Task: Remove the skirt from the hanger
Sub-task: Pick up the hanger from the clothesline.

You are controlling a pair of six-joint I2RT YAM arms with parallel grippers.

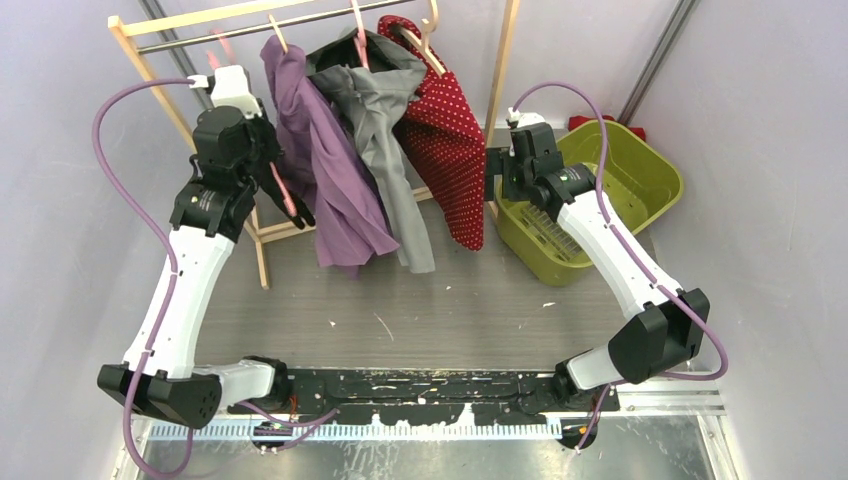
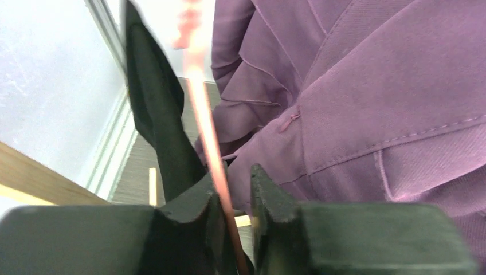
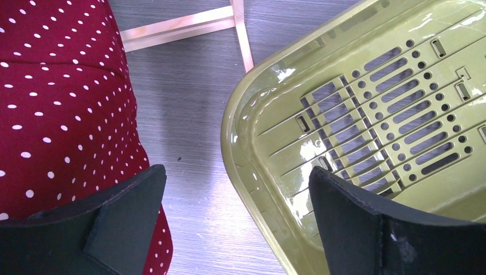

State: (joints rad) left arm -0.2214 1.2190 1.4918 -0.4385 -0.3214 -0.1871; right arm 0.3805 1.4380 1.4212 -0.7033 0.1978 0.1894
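Left gripper at the hanger bar, purple skirt hanging on the rack just to its right.

At upper left of the top view, the left gripper (image 1: 290, 205) sits in front of the wooden rack (image 1: 135, 60). Its jaws are narrowed around the thin pink hanger bar (image 1: 283, 190). In the left wrist view the bar (image 2: 206, 126) lies against one finger (image 2: 189, 212), with a slit beside the other, so a firm clamp cannot be confirmed. The purple skirt (image 1: 330, 170) hangs immediately right of this gripper and fills the right of the wrist view (image 2: 372, 114). Next come a grey garment (image 1: 385, 130) and a red dotted garment (image 1: 445, 140). The right gripper (image 1: 497, 165), jaws spread wide and empty (image 3: 238, 172), hovers between the red fabric (image 3: 57, 86) and the green basket (image 3: 235, 132).
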